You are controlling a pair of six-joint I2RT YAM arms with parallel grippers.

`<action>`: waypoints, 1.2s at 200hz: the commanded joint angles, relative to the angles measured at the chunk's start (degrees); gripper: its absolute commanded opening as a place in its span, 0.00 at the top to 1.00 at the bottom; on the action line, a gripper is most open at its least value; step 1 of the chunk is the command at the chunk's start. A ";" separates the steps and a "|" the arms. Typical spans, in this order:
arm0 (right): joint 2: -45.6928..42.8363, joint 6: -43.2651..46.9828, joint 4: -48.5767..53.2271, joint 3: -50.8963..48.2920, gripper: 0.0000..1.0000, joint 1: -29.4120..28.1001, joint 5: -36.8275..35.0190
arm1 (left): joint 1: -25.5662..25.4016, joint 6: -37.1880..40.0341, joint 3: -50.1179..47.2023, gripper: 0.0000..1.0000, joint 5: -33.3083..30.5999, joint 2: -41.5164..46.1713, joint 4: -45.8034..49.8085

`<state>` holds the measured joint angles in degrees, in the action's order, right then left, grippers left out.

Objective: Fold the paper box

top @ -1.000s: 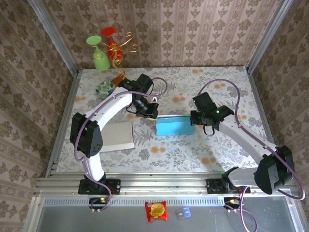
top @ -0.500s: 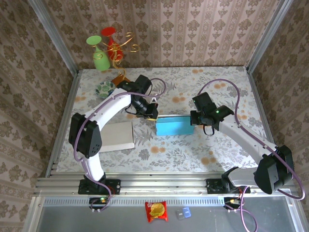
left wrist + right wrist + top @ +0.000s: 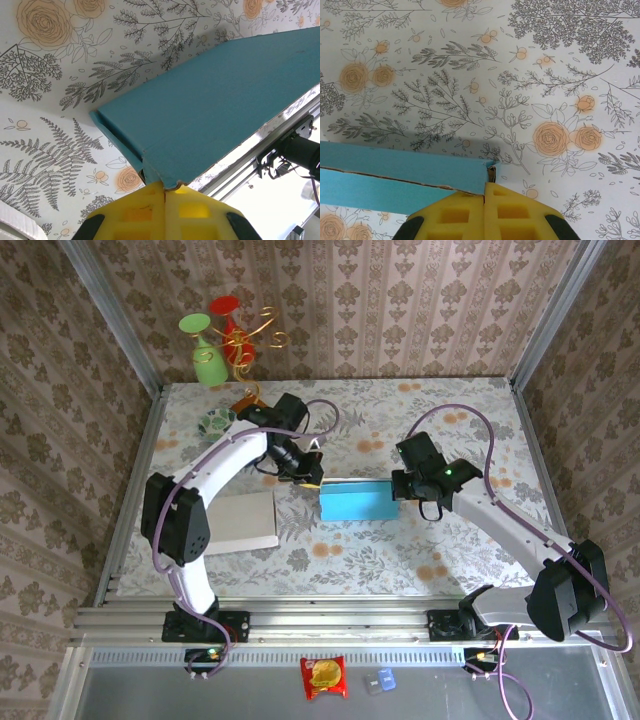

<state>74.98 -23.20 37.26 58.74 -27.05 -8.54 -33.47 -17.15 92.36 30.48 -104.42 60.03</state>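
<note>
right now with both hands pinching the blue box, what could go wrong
1. The left hand grips only a corner tip of the blue box, and the card edge there looks ragged. A pull might tear it or let it slip out.
2. The right hand also holds just a corner at the opposite end. If the arms pull apart or twist unevenly, the thin card could crease in the wrong place.

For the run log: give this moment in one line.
left claw: shut on box corner | right claw: shut on opposite corner
</note>
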 commanded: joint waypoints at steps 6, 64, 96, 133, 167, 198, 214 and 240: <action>1.63 -1.08 4.51 -1.17 1.00 -0.29 0.71 | 1.56 2.33 2.57 1.00 -0.19 -0.97 4.63; 2.32 -1.06 4.67 -0.40 1.00 -0.68 0.86 | 2.18 5.11 4.91 0.99 0.64 -2.99 8.20; 2.47 -0.98 4.76 -0.50 1.00 -1.05 0.55 | 2.78 6.87 5.84 0.99 0.31 -3.81 9.85; 2.41 -1.02 4.85 -0.50 1.00 -1.09 0.46 | 3.06 8.50 8.20 0.98 -1.81 -4.56 12.09; 2.47 -1.03 4.88 -0.31 1.00 -1.09 0.54 | 1.98 7.43 8.10 0.87 -1.96 -4.15 11.01; 2.47 -1.21 4.80 -0.11 1.00 -1.28 0.47 | 0.70 5.43 6.55 0.79 -2.69 -2.85 8.63; 2.53 -1.30 4.86 -0.12 1.00 -1.26 0.45 | 0.19 4.98 5.87 0.77 -3.12 -2.55 7.82; 2.50 -1.30 4.85 -0.07 1.00 -1.41 0.36 | -0.40 4.45 5.81 0.78 -3.67 -2.32 6.73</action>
<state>75.88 -23.22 36.03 58.87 -28.01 -8.21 -33.32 -11.29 98.65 28.10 -108.18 67.29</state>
